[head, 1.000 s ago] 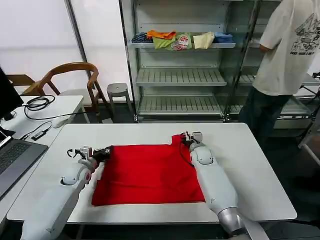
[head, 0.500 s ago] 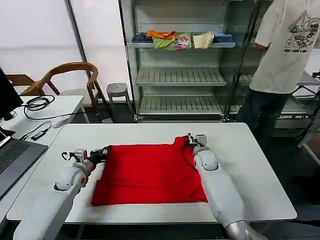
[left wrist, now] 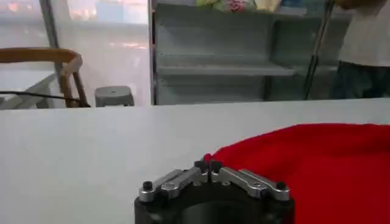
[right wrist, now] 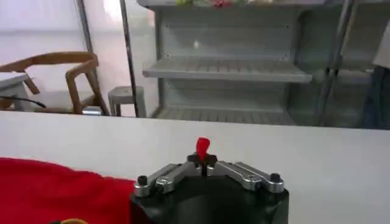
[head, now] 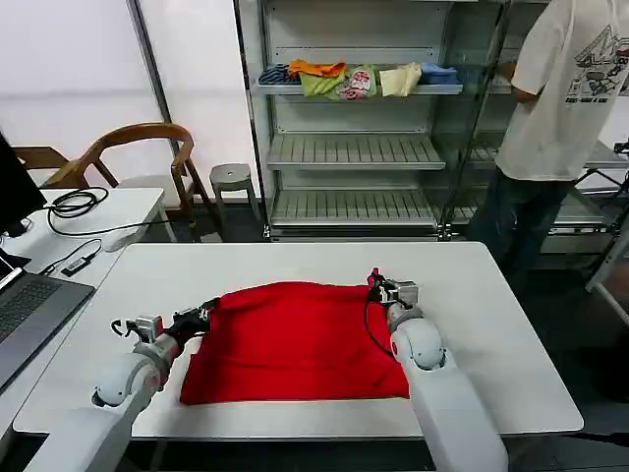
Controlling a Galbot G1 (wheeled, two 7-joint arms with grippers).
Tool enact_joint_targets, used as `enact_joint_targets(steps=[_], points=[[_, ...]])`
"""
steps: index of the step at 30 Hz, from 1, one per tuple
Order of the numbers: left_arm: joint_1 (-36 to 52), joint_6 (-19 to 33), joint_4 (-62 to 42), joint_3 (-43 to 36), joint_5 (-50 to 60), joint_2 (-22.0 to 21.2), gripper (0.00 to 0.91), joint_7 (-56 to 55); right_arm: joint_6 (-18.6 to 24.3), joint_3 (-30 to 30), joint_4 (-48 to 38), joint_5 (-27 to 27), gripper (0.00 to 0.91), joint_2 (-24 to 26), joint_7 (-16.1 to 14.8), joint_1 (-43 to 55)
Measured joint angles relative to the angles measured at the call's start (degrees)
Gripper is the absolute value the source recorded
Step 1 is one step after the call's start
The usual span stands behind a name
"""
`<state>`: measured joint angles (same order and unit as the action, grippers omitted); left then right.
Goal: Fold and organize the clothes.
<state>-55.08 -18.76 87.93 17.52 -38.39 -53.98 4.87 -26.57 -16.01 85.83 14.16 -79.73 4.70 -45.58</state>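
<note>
The clothes are one bright red T-shirt (head: 295,339) lying plain side up on the white table (head: 491,344); its far edge is lifted into a rounded fold. My left gripper (head: 203,312) is shut on the shirt's far left corner, red cloth (left wrist: 304,164) running from between its fingertips (left wrist: 209,163). At the far right corner my right gripper (head: 374,284) is shut on a pinch of red cloth (right wrist: 202,146) that pokes up from its tips (right wrist: 203,159). Both grippers hold the far edge just above the table.
A metal shelf rack (head: 354,147) behind the table holds several small folded garments (head: 354,79). A person (head: 560,108) stands at the rack's right. A side desk (head: 59,226) with cables and a laptop is on the left, with a wooden chair (head: 138,147) and stool (head: 232,179) behind.
Both grippers have drawn back toward the table's near edge, pulling the shirt's far edge with them, so that edge now bulges up. The person at the rack has shifted a little.
</note>
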Motion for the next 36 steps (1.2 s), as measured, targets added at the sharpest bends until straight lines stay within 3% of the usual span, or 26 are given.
enact_joint_targets(steps=[36], points=[[-15.09,0.98,12.61,7.89,1.16,0.8,0.02,0.18,-1.14,-0.95,17.75,0.15,0.0,5.06,0.71,-15.56]])
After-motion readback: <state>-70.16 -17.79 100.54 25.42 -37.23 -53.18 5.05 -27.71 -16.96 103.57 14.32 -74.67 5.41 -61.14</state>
